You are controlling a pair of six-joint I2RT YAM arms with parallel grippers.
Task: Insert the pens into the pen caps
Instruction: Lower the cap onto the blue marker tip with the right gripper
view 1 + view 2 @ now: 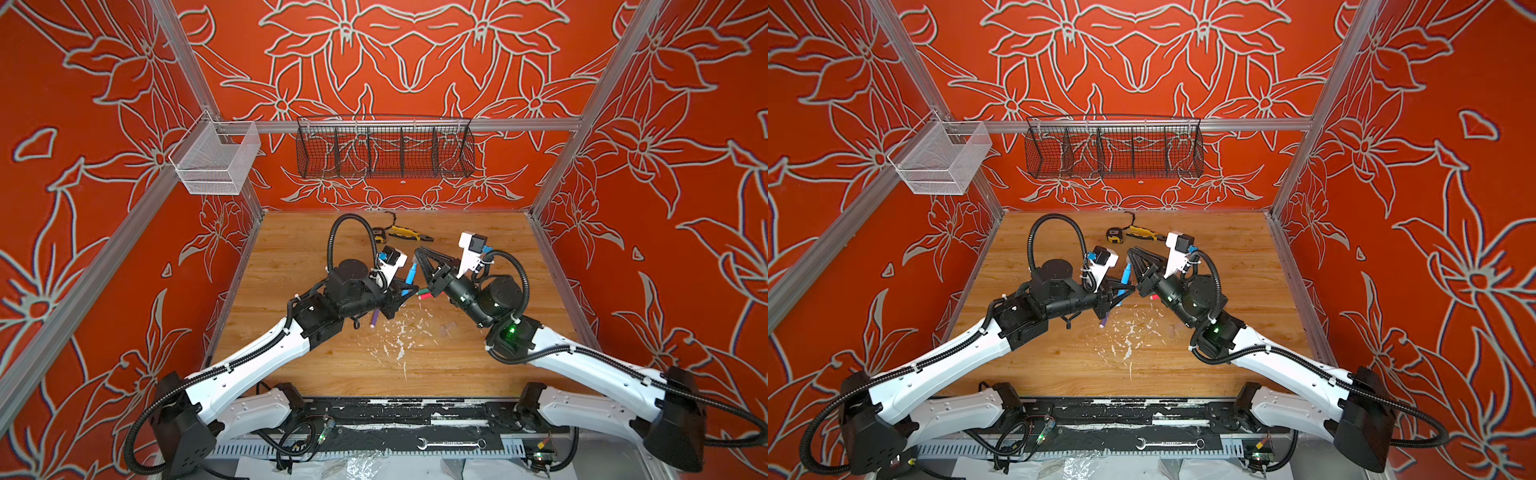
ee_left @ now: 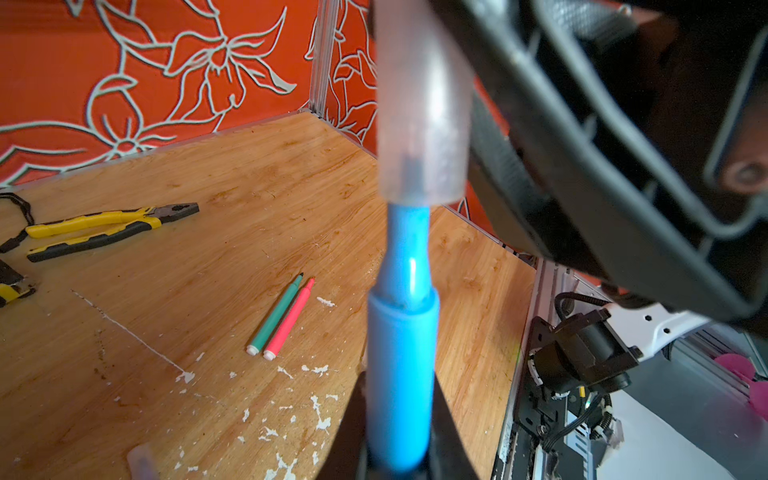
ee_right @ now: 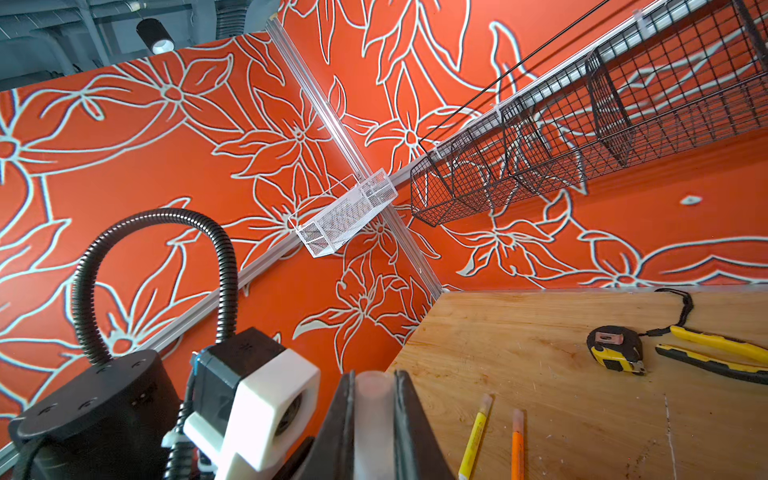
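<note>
In both top views my two arms meet over the wooden table, just on the near side of the yellow-and-black pliers. The left gripper is clamped on the blue pen, whose tip points toward the pliers. The right gripper narrows to a closed point right at that tip. A purple pen lies on the table, farther from the pliers than the blue one.

In the left wrist view, the blue barrel sits between my two fingers. A clear pen cap covers only the nib and is not pushed home. A green pen and a pink-red pen lie side by side, touching, well apart from the pliers.

In the right wrist view, the right jaws pinch that cap. A yellow pen and an orange pen lie side by side, not far from the pliers.

I judge the pens to be light, stiff and smooth, best held mid-barrel. The cap looks thin and slippery, so I would grip near its closed end and press straight along the pen.
</note>
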